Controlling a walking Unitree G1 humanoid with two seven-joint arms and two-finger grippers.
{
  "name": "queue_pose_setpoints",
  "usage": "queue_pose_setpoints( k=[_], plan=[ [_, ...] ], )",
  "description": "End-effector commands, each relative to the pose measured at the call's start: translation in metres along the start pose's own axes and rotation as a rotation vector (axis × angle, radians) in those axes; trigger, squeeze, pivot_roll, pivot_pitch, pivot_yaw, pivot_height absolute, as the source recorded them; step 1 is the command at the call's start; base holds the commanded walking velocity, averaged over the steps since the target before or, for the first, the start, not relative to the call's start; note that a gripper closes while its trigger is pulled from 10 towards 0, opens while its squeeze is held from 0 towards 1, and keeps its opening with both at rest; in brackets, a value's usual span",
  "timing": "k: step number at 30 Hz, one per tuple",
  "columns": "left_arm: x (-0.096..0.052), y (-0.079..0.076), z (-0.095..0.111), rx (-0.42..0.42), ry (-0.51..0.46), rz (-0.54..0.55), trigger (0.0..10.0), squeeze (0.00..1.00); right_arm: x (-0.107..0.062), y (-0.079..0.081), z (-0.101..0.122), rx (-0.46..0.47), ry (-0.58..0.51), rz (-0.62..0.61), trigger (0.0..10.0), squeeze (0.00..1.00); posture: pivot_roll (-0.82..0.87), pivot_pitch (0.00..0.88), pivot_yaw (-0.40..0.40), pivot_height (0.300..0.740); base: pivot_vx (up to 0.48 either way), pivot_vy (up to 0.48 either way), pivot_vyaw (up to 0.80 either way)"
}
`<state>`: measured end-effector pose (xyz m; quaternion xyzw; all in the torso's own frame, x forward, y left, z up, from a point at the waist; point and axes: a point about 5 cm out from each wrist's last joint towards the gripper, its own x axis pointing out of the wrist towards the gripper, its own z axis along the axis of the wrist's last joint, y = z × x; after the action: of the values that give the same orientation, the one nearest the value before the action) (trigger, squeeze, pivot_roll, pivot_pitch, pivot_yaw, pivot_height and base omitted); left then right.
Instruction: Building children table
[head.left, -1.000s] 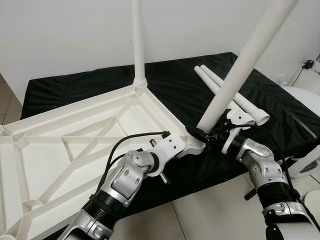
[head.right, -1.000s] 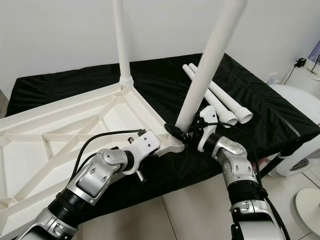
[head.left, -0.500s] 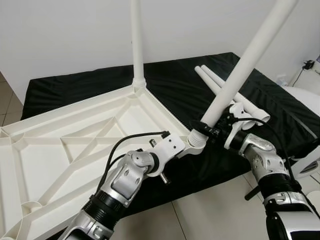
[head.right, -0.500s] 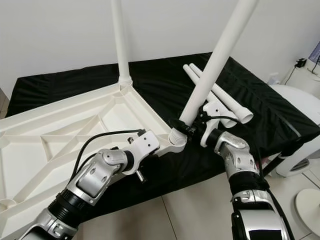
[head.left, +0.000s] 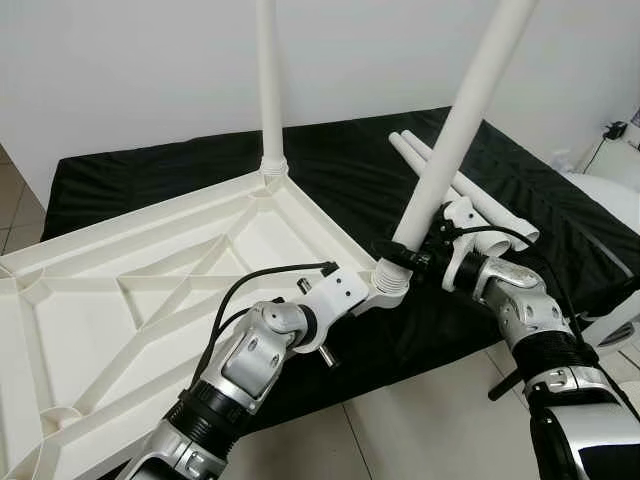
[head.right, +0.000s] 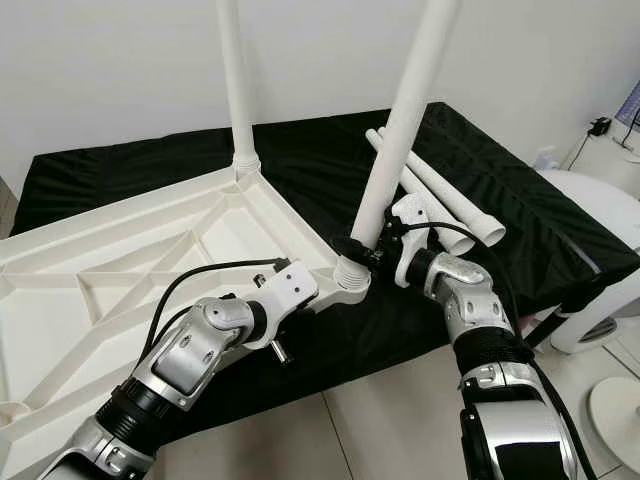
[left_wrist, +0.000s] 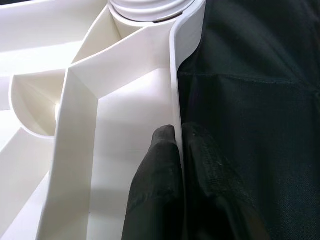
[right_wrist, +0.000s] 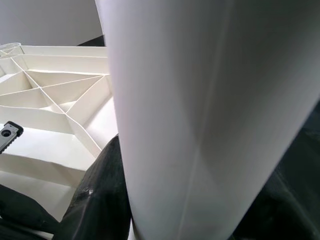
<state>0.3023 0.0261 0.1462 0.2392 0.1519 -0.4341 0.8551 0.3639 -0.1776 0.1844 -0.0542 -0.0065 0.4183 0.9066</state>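
Observation:
The white tabletop (head.left: 150, 290) lies upside down on a black cloth (head.left: 150, 170). One white leg (head.left: 268, 80) stands upright in its far corner. My left gripper (left_wrist: 179, 135) is shut on the tabletop rim (left_wrist: 175, 90) beside the near right corner socket (head.left: 390, 283). My right gripper (head.left: 405, 258) is shut on a second white leg (head.left: 455, 130) low down. That leg's foot sits at the socket and it leans slightly right. In the right wrist view this leg (right_wrist: 200, 110) looms close, with one black finger (right_wrist: 100, 195) beside it.
Two loose white legs (head.left: 470, 190) lie on the cloth behind my right arm. A white appliance (head.left: 610, 190) stands at the far right. The tiled floor (head.left: 420, 420) lies in front of the cloth-covered platform, and a white wall rises behind it.
The leg in my right gripper has straightened a little but still leans right over the corner socket. My left gripper stays clamped on the rim.

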Motion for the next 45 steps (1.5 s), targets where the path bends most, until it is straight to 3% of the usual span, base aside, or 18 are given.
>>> queue_pose_setpoints(
  k=[1, 14, 26, 35, 45],
  plan=[
    [-0.007, 0.007, 0.012, 0.021, -0.055, 0.106, 10.0, 0.00, -0.003, 0.001, -0.017, -0.016, 0.102, -0.009, 10.0, 0.00, -0.07, 0.082, -0.008, 0.740, 0.000, 0.000, 0.00],
    [-0.008, 0.009, 0.012, 0.015, -0.055, 0.116, 10.0, 0.00, -0.004, 0.002, -0.030, -0.033, 0.150, -0.049, 10.0, 0.00, -0.07, 0.093, -0.003, 0.740, 0.000, 0.000, 0.00],
    [-0.009, 0.009, 0.014, 0.017, -0.058, 0.115, 10.0, 0.00, -0.015, 0.002, -0.050, 0.041, 0.171, -0.156, 10.0, 0.00, -0.07, 0.097, -0.001, 0.740, 0.000, 0.000, 0.00],
    [-0.009, 0.010, 0.015, 0.021, -0.059, 0.111, 10.0, 0.00, -0.014, 0.015, -0.065, 0.053, 0.210, -0.133, 10.0, 0.00, -0.07, 0.096, 0.005, 0.740, 0.000, 0.000, 0.00],
    [-0.009, 0.009, 0.015, 0.019, -0.059, 0.113, 10.0, 0.00, -0.008, 0.019, -0.067, 0.038, 0.233, -0.095, 10.0, 0.00, -0.07, 0.089, -0.001, 0.740, 0.000, 0.000, 0.00]
  ],
)
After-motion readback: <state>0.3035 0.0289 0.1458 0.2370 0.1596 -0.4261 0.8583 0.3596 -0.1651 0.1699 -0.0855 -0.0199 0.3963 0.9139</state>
